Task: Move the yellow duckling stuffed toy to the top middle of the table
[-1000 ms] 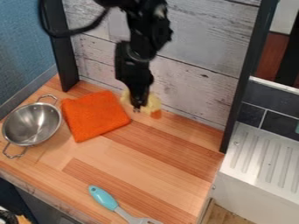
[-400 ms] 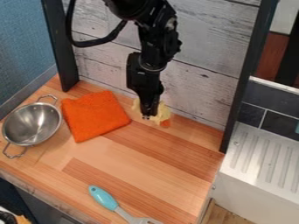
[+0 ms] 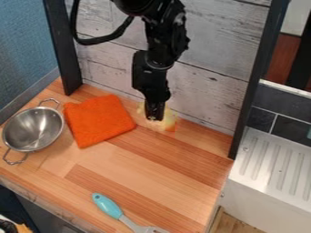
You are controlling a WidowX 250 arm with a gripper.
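Utensil with turquoise handle [image 3: 107,205], near front edge of table [image 3: 139,157]. Steel bowl [image 3: 32,129], two-handled, along left edge. Orange cloth [image 3: 98,120], flat, just beside bowl. White ridged unit [image 3: 273,170] beyond right edge. Black gripper [image 3: 155,119], pointed nearly straight down in front of yellow duckling [image 3: 169,121], partly covering it from view; opening, contact and hold: cannot tell. Duckling near back edge, right of cloth. Arm [image 3: 161,43] entering from top of view, before whitewashed plank wall [image 3: 209,75].

- Wooden table [image 3: 152,177]: striped grain.
- Metal bowl [image 3: 32,132]: 9 o'clock, two-handled, upright.
- Orange cloth [image 3: 100,120]: 11 o'clock, flat, just beside bowl.
- Turquoise-handled utensil [image 3: 108,205]: 6 o'clock, head toward 5.
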